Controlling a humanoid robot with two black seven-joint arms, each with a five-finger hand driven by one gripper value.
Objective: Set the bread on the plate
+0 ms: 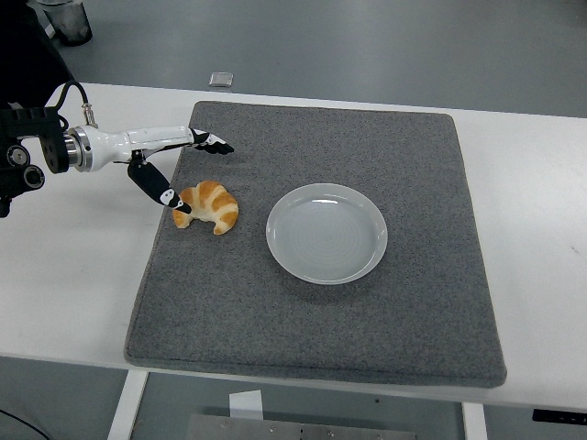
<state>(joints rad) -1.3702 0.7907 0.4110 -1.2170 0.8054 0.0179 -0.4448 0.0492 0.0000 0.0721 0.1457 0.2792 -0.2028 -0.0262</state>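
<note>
A golden croissant [211,206] lies on the grey mat [367,321], left of centre. An empty white plate [326,233] sits on the mat just to its right, a small gap apart. My left hand [202,176] reaches in from the left edge, white with black-tipped fingers. It is open: the upper fingers [215,144] point right above the croissant, and the lower one [174,201] hovers over the croissant's left end. It holds nothing. My right arm is out of view.
The mat covers most of the white table [73,275]. A small grey square object [220,79] lies on the floor just beyond the table's far edge. A dark bin [66,20] stands on the floor at the top left.
</note>
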